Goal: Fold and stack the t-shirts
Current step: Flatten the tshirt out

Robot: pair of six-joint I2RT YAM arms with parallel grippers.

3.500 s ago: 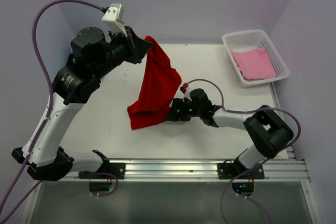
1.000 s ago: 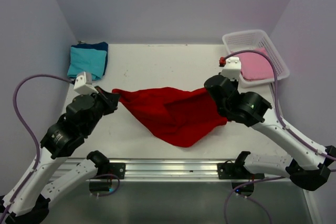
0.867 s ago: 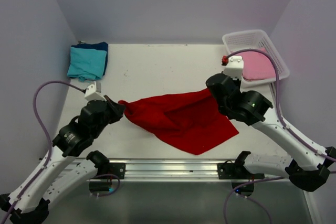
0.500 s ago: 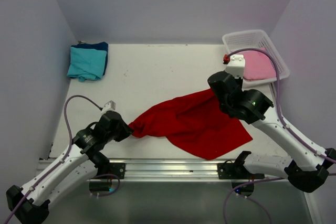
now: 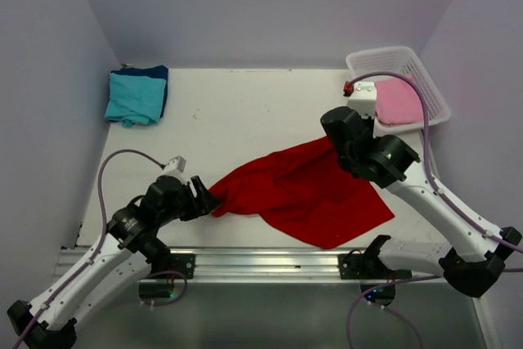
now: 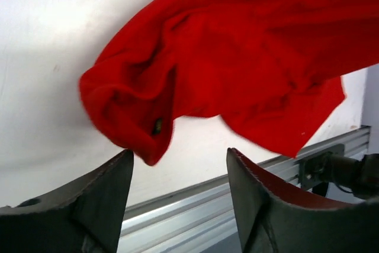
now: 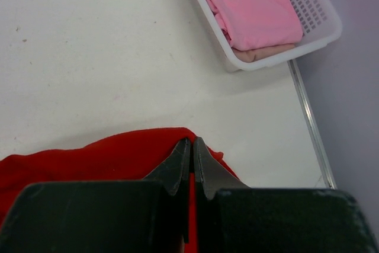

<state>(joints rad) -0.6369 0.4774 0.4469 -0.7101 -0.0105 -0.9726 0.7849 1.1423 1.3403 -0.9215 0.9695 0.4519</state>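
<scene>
The left gripper [image 6: 179, 153] stood with jaws spread at lower left, holding nothing, the bunched corner of the red t-shirt [image 5: 302, 190] just ahead. The right gripper [image 7: 191, 143] was pinched on its far edge, mid-frame. Upper right, the white basket [image 5: 359, 63] held a folded pink t-shirt [image 5: 399, 100].

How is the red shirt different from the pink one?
The red t-shirt lies rumpled and spread out on the table; the pink t-shirt sits folded in the white basket. The right gripper has its jaws pinched on the red t-shirt's edge; nothing touches the pink t-shirt. Both are plain soft cloth.
</scene>
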